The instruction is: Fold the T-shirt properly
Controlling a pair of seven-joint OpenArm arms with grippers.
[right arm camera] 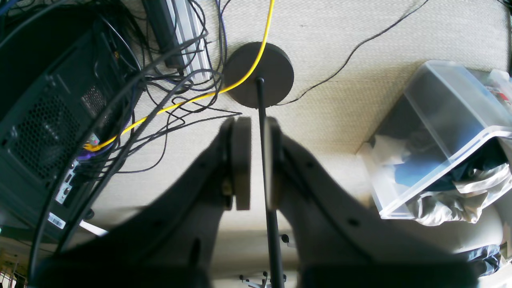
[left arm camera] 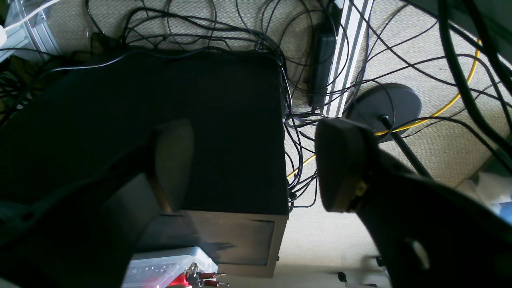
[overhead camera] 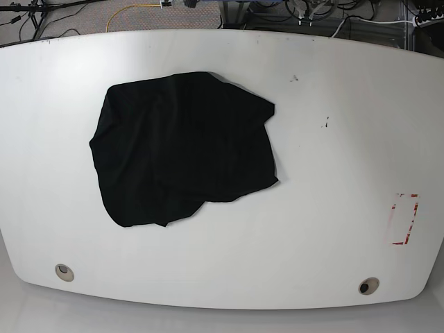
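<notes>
Bin [right arm camera: 436, 132]: crumpled cloth inside | T-shirt [overhead camera: 180, 149]: rumpled on table [overhead camera: 333, 229]

Counter [overhead camera: 333, 229] bare right of and below the T-shirt [overhead camera: 180, 149]; the crumpled shirt is the sole obstruction.

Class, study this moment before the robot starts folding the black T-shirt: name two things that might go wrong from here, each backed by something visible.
1. The T-shirt lies crumpled on the white table, layers overlapping and no sleeve clearly visible, so a grasp may catch several layers and fold crookedly.
2. Neither arm appears in the base view; the left gripper and right gripper face floor cables, so reaching in may misjudge the shirt's edge.
</notes>
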